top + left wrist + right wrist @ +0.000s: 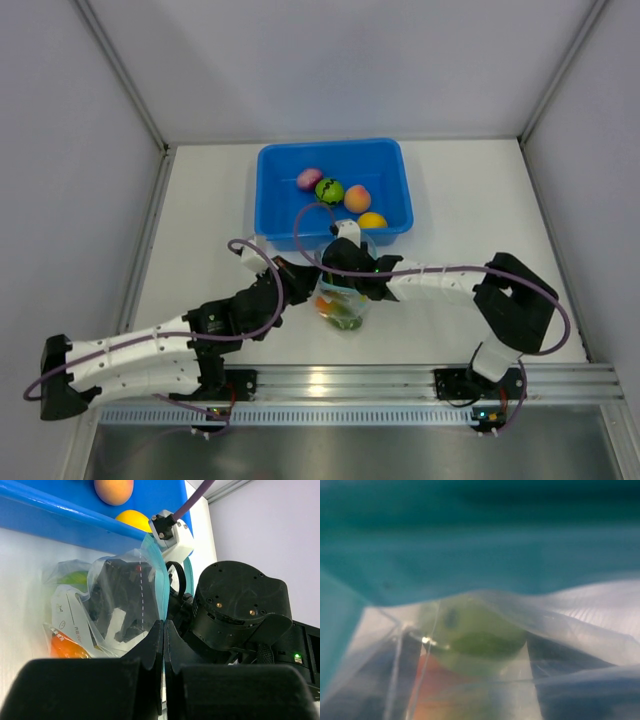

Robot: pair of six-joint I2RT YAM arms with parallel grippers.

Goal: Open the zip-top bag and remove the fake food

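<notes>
The zip-top bag (343, 308) stands just in front of the blue tub, its teal zipper strip (161, 580) facing my left gripper. My left gripper (164, 630) is shut on that zipper edge; it also shows in the top view (290, 275). My right gripper (335, 285) reaches into the bag's mouth from the right. Its dark fingers (570, 680) stand apart, with a lime green fruit (475, 635) between and beyond them. A red-yellow fruit (435, 685) lies under it. The purple-pink (309, 178), dark green striped (329, 190), peach-orange (357, 198) and yellow (372, 221) fruits lie in the tub.
The blue tub (330, 147) stands at the back middle of the white table, its near wall (60, 520) close behind the bag. Grey walls close in the table on the left, right and back. An aluminium rail (400, 380) runs along the near edge.
</notes>
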